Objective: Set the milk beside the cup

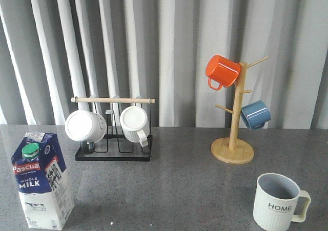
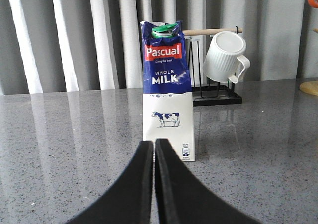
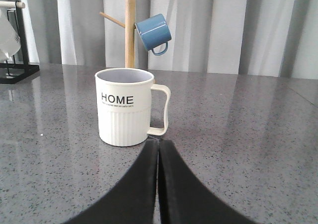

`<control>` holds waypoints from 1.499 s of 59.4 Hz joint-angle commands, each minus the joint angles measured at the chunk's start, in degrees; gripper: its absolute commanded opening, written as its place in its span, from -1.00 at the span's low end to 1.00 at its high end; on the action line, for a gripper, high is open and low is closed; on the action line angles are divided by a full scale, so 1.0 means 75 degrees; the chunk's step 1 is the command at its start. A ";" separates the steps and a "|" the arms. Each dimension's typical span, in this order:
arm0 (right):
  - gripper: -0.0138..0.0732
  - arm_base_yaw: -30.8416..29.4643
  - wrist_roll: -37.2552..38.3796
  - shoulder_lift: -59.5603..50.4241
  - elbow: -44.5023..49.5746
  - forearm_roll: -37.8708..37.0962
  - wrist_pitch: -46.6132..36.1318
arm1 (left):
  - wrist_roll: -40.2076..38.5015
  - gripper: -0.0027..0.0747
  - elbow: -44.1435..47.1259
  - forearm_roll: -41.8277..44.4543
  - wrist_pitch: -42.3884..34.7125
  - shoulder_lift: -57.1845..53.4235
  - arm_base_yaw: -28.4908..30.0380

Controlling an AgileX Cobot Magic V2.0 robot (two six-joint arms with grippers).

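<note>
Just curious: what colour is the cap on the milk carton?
Green; the cap on the milk shows best in the front view.

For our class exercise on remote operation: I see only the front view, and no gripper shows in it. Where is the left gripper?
Observer: The left gripper is shut and points at the milk, a little short of it.
Operator: And the right one?
Observer: The right gripper is shut too, and faces the cup without touching it.
Operator: What is printed low on the milk's front face?
Observer: A small cow on the white part, under the words WHOLE MILK.
Operator: Is the cup's handle whole?
Observer: Yes, the right wrist view shows a closed loop, turned sideways away from the black rack.
</note>
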 commanded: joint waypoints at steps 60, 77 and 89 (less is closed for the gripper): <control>-0.70 -0.0043 -0.0021 -0.0092 0.0057 -0.0066 -0.0793 | -0.0042 -0.95 -0.0170 -0.0083 -0.0625 -0.0084 0.0016; -0.70 -0.0043 0.0963 -0.0092 0.0057 0.1583 -0.2916 | -0.0443 -0.95 -0.0170 -0.0391 -0.1590 -0.0084 0.0016; -0.70 -0.0043 0.0910 -0.0076 -0.0639 0.2332 -0.2447 | -0.2498 -0.94 -0.0276 -0.0930 -0.2274 -0.0084 0.0016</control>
